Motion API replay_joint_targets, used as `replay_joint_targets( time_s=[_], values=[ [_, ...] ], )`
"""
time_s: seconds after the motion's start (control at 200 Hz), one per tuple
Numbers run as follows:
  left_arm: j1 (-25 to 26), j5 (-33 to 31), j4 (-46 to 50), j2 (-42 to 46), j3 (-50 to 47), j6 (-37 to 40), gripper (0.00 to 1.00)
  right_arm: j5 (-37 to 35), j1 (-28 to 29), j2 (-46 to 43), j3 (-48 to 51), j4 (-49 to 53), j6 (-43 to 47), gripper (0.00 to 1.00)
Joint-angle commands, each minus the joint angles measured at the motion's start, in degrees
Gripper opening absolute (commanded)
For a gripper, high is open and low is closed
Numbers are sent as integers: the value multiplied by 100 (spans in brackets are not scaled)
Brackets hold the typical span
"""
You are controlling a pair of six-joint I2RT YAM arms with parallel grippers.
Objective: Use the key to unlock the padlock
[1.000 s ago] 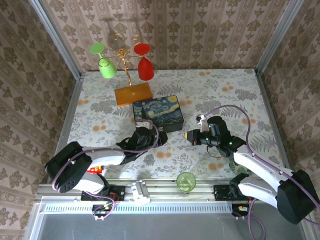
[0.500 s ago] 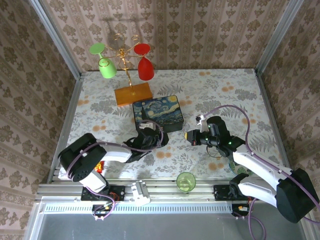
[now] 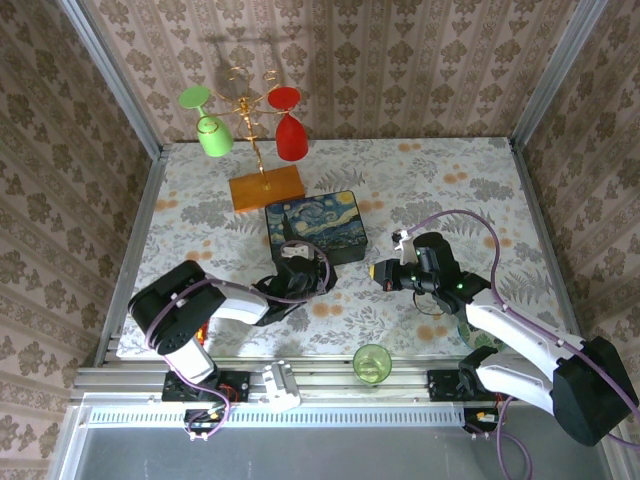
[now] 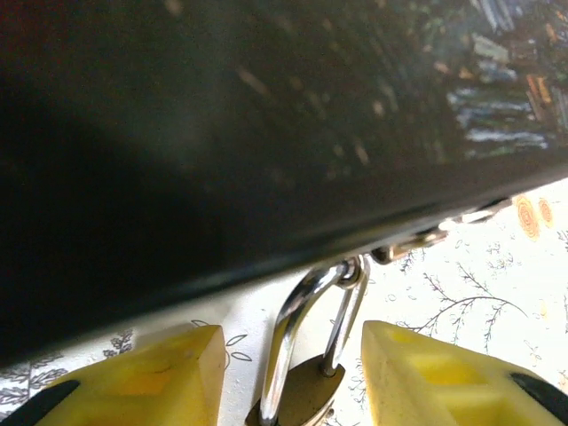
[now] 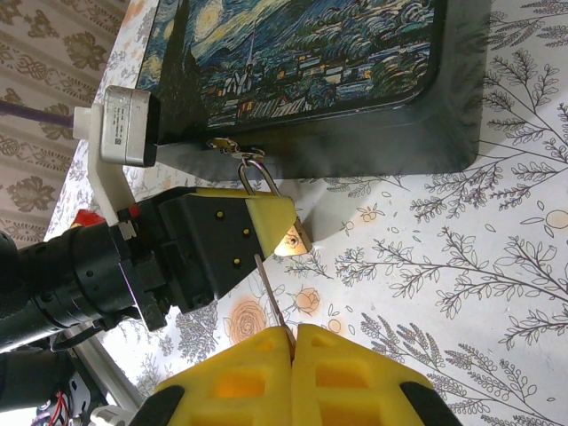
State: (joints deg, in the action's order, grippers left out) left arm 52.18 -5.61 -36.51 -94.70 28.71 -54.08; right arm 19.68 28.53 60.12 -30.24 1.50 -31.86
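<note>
The small brass padlock hangs by its silvery shackle from the clasp on the front of the dark blue painted box. My left gripper is open and straddles the padlock, with a gap between each yellow finger and the lock. In the right wrist view the padlock peeks out beside a left finger. My right gripper is shut on the thin grey key. The key's blade points toward the padlock and stops a short way from it.
A gold rack on a wooden base holds a green glass and a red glass at the back. A green cup stands at the near edge between the arms. Patterned walls close in the table.
My left gripper has shifted right along the box front to the padlock, and its jaws have narrowed around it. The right arm and the key have not moved.
</note>
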Motion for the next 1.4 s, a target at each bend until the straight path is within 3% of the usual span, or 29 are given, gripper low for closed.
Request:
replay_joint_targets(
  time_s=[0.0,0.17,0.345,0.395,0.44,0.47,0.58,0.815,0.985,1.255,1.315,1.395],
  values=[
    [79,65,-53,-84,57,-102,38,-137,-6,6,79,-116,-4,0],
    [89,47,-139,-89,-6,-142,29,-133,-5,34,122,-156,4,0],
    [99,70,-94,-95,47,-102,27,-129,-6,62,185,-229,-22,0],
    [97,51,-72,-93,56,-98,29,-132,-5,70,199,-250,-31,0],
    [96,43,26,-111,88,-72,40,-131,-6,70,212,-262,-44,0],
    [107,39,93,-126,115,-64,41,-131,-6,76,226,-272,-46,0],
    [116,53,-8,-198,82,-109,33,-131,-6,83,254,-297,-66,0],
    [142,73,-35,-277,152,-110,31,-122,-6,75,356,-421,-118,0],
    [152,77,-74,-259,152,-106,20,-75,-6,118,429,-514,-172,0],
    [133,121,-23,-130,189,-157,10,-1,21,328,567,-782,-342,0],
    [126,121,46,-98,212,-117,11,31,23,404,605,-888,-412,0],
    [134,96,282,-109,274,-41,20,45,46,512,615,-956,-452,0]
  ],
)
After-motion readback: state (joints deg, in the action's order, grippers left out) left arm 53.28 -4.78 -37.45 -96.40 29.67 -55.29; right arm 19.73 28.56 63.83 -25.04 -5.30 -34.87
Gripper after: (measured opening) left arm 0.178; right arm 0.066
